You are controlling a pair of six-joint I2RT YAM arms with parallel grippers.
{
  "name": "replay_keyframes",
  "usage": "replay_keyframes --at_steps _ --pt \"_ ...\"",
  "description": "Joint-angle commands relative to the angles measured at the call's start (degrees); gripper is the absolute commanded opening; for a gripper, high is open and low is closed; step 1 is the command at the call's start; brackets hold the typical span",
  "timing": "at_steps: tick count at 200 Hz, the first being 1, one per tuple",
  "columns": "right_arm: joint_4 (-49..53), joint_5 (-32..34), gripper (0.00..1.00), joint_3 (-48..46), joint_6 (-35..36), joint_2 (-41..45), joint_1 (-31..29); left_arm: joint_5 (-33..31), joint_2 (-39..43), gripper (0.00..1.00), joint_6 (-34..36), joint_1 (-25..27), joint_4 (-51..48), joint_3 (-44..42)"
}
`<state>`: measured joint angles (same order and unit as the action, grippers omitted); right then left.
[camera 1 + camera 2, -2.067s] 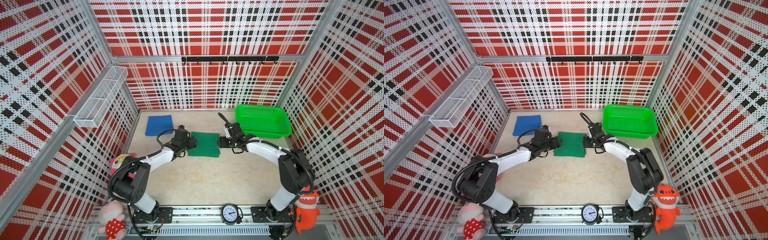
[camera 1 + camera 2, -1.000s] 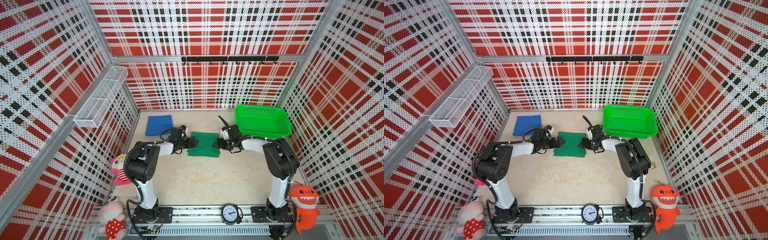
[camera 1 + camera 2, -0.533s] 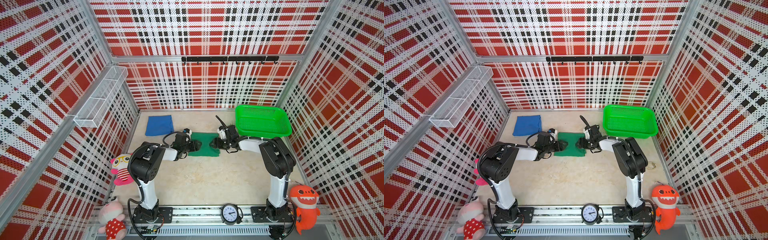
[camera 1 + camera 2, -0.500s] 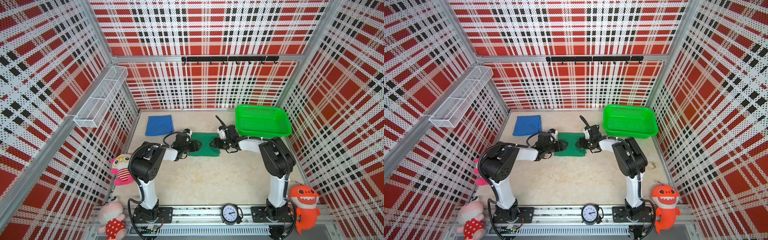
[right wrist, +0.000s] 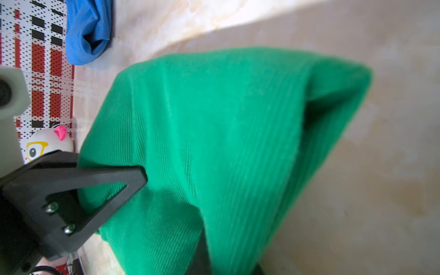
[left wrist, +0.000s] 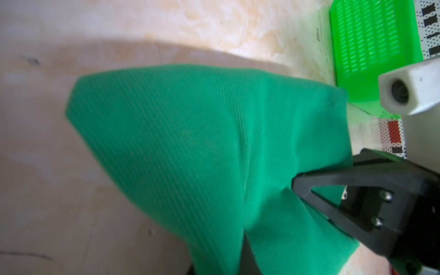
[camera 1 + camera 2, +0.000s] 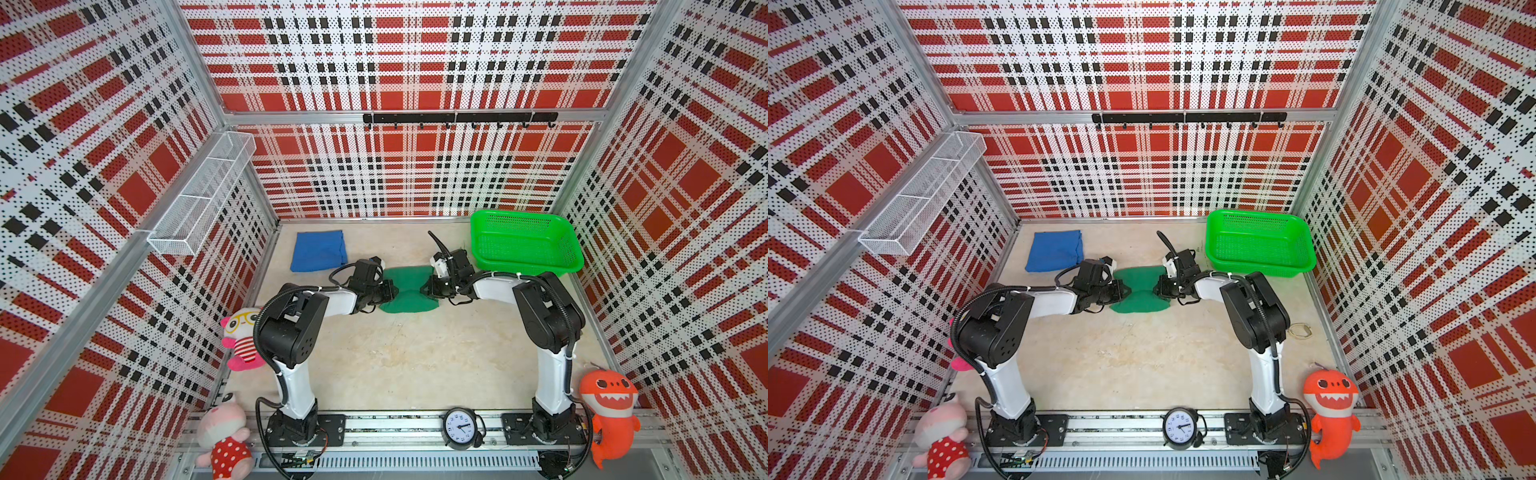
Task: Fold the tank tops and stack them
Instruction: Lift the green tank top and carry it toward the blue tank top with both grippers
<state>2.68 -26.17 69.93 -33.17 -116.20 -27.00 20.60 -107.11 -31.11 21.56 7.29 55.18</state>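
Clamped: left hand, right hand on opposite edges of dark green tank top on worktop; blue tank top apart, back-left. Risk: layers slip on lift, fold opens.

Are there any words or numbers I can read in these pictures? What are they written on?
No words, labels or brand names can be read anywhere.
Clock: whatever is printed round its dial is too small to read.
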Motion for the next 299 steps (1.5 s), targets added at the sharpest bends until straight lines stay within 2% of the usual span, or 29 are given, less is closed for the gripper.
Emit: replay_keyframes --at_steps 1,65,72,87,90,110,128,170,204,251,281,299 --pt "-2.38 -1.66 0.0 2.25 0.06 -0.18 -0.68 0.35 3.12 0.0 2.95 -1.53 -6.17 4.3" --pt "-17.56 -5.12 0.0 3.37 -4.73 -2.58 -1.71 -1.21 1.86 0.0 9.66 -6.1 -15.36 16.37" --pt "-19.92 -5.27 0.0 3.66 -5.6 -3.6 -2.06 -2.05 1.41 0.0 12.33 -6.48 -16.94 18.19" --pt "-24.45 -4.41 0.0 4.97 -6.59 -6.31 -3.06 -2.35 0.46 0.0 15.39 -6.9 -19.59 21.57" --pt "-25.48 -4.06 0.0 5.22 -6.82 -6.84 -3.32 -1.98 0.38 0.0 15.91 -8.8 -19.78 22.08" --pt "-31.71 -2.18 0.0 7.55 -7.81 -10.83 -4.9 -1.44 0.12 0.0 19.26 -10.36 -21.51 24.76" --pt "-37.79 -0.81 0.0 10.36 -8.87 -15.19 -6.32 -3.45 -0.34 0.0 21.88 -11.79 -23.48 26.65" --pt "-50.85 -1.52 0.0 19.88 -17.39 -25.99 -8.7 -3.41 -0.07 0.0 24.63 -15.59 -24.82 26.91" --pt "-51.34 -1.56 0.0 32.43 -18.17 -34.57 -10.93 -5.04 0.34 0.0 26.07 -17.65 -26.11 28.32" --pt "-52.6 -0.4 0.0 51.2 -24.49 -47.54 -11.49 -7.23 -0.81 0.0 27.59 -19.58 -27.24 30.4" --pt "-48.21 0.62 0.0 63.2 -24.65 -53.7 -11.67 -7.64 -1.27 0.0 28.1 -20.27 -25.86 31.25" --pt "-47.09 1.67 0.0 66.77 -24.7 -55.35 -11.67 -7.84 -2.02 0.0 28.49 -20.3 -25.24 32.42"
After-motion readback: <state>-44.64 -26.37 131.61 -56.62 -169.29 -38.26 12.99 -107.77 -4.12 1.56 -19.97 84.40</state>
